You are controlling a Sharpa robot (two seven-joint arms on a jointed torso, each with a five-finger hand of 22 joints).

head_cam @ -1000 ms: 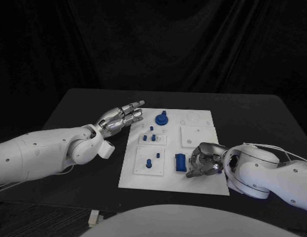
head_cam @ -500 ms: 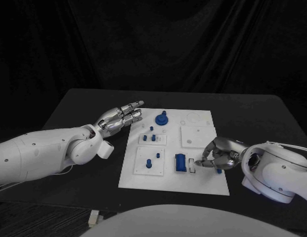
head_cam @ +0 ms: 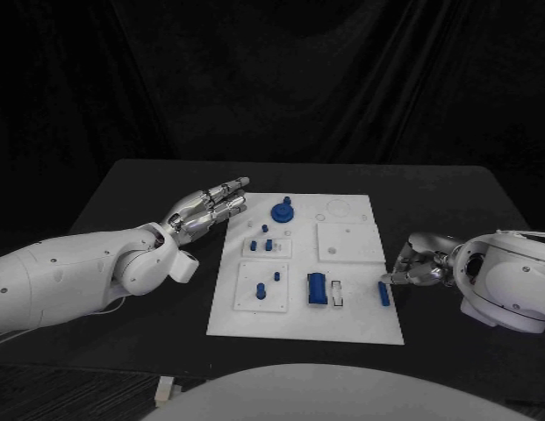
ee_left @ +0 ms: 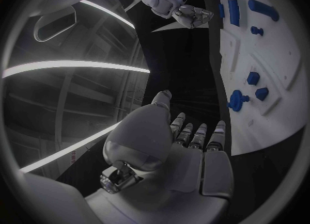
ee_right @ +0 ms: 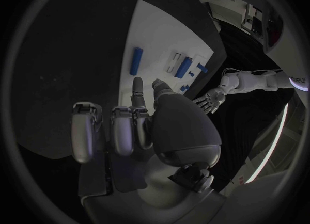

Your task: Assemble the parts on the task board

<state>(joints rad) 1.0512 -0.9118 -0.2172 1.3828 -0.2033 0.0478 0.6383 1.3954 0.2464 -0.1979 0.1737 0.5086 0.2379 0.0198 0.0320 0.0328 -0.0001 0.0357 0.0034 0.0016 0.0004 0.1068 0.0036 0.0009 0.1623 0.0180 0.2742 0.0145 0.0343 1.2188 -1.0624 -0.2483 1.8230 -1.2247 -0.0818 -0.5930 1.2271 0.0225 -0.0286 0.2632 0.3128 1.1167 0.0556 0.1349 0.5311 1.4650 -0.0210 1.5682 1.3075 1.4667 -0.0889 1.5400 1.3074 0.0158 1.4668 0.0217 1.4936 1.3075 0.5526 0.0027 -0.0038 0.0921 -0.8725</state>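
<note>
The right hand (head_cam: 418, 263) is hovering empty, fingers loosely curled, just right of the task board (head_cam: 348, 326); a loose blue bar (head_cam: 383, 294) is lying near the board's lower-right edge. A nudge could push it off. The left hand (head_cam: 209, 208), open and flat, is resting upper left. A blue block (head_cam: 317, 290) is standing nearby.
</note>
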